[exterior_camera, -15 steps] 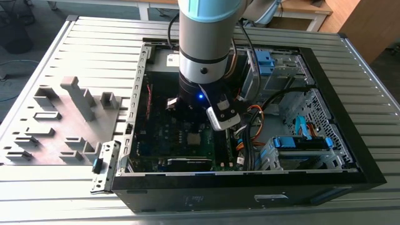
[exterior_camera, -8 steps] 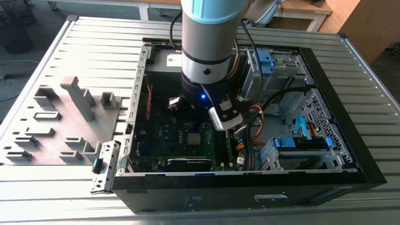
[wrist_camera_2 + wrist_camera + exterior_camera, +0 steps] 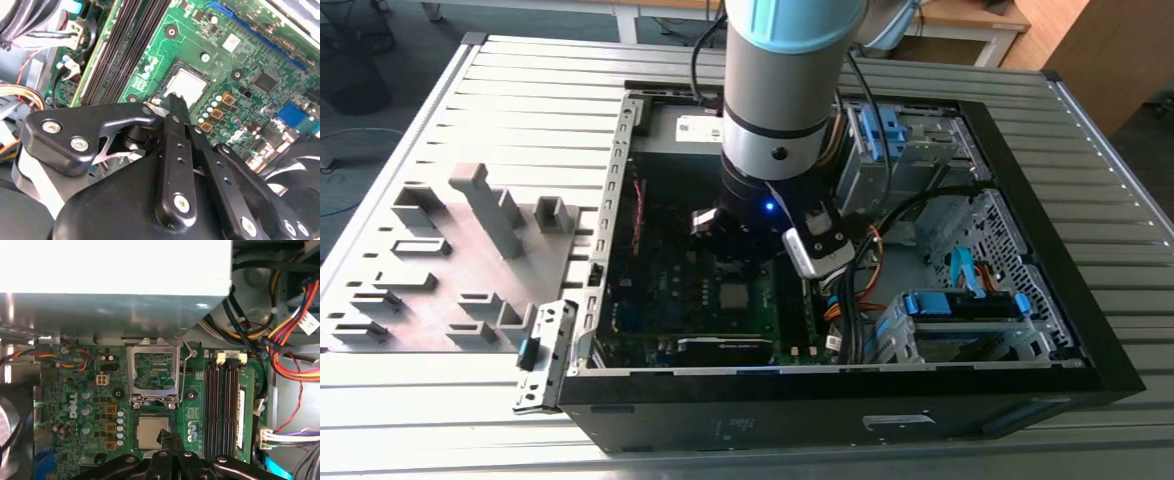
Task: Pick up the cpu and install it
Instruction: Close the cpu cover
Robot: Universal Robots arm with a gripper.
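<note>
Silvery cpu [image 3: 151,431] seated on motherboard [image 3: 90,390] inside open case [image 3: 720,428]; gripper [image 3: 169,438] drawn together, empty, over cpu edge.

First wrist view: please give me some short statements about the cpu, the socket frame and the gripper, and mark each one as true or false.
1. The cpu lies flat on the green motherboard. True.
2. The silver socket frame is closed over the cpu. False: it is swung open, next to the cpu, which lies uncovered.
3. The gripper has its jaws spread wide apart. False: the jaws are together, with their tip at the cpu's edge.
4. Long dark memory slots run beside the cpu. True.
</note>
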